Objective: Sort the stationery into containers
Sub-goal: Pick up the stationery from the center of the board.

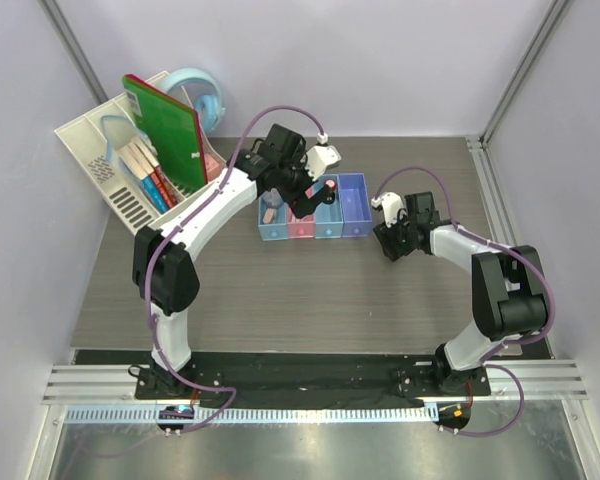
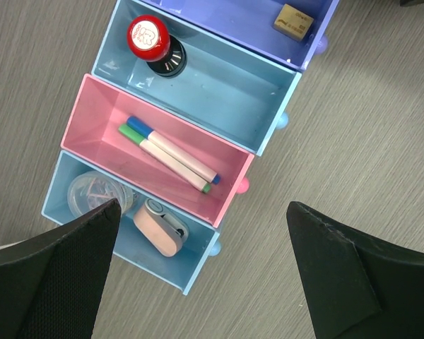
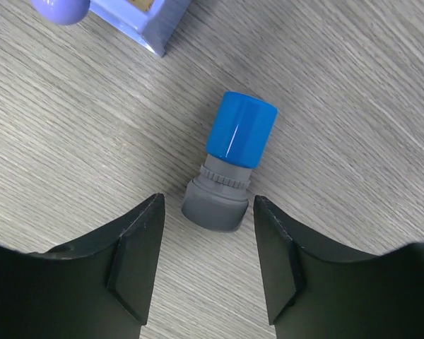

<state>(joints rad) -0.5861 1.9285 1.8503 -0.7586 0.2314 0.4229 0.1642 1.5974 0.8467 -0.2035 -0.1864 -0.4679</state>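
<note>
Right pincer (image 3: 207, 212) is standing spread, its jaws flanking the grey base of the blue-grey cylinder (image 3: 233, 152), which is lying on the counter (image 3: 353, 85) just outside the violet-blue bin (image 3: 138, 18); judged to be lining up a grasp. Left pincer (image 2: 201, 226) is hovering spread and empty above the pink bin (image 2: 99, 120), where both pens (image 2: 171, 155) are resting.

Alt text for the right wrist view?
A stubby cylinder with blue cap and grey base lies on the wood-grain table, its grey end between the open right claw's black fingers. A violet-blue bin's corner shows top left.
</note>
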